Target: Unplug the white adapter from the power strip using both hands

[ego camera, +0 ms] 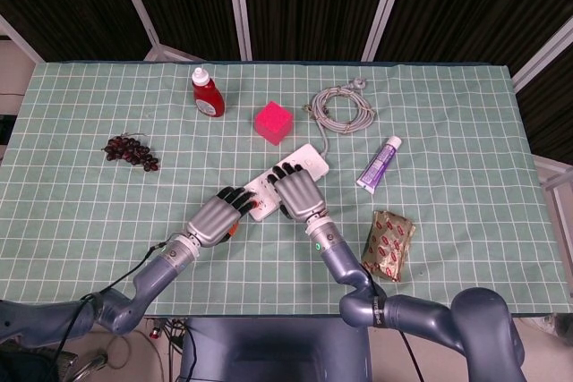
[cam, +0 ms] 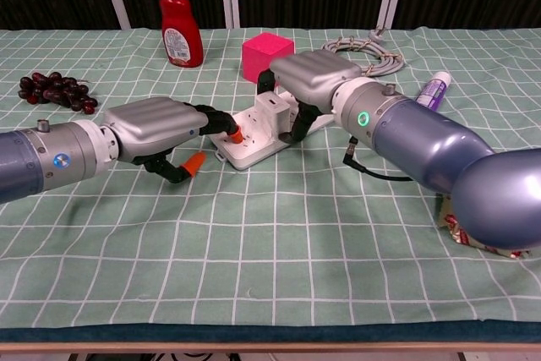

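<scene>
Fingers of your right hand (cam: 311,82) curl down around the white adapter (cam: 272,106), a small boxy plug standing upright in the power strip (cam: 254,139) mid-table. Your left hand (cam: 156,130) holds nothing, its fingers bent with orange tips pressing the strip's near end. Beyond lie a pink cube (ego camera: 274,122), ketchup bottle (ego camera: 208,93), coiled cable (ego camera: 342,107) and grapes (ego camera: 130,151).

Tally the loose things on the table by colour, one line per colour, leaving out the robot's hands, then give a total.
Red or pink: 2, ketchup bottle, pink cube
Dark purple: 1, grapes
White: 2, power strip, adapter
Grey: 1, coiled cable
Purple and white: 1, tube
Gold and red: 1, snack packet
Total: 8
</scene>
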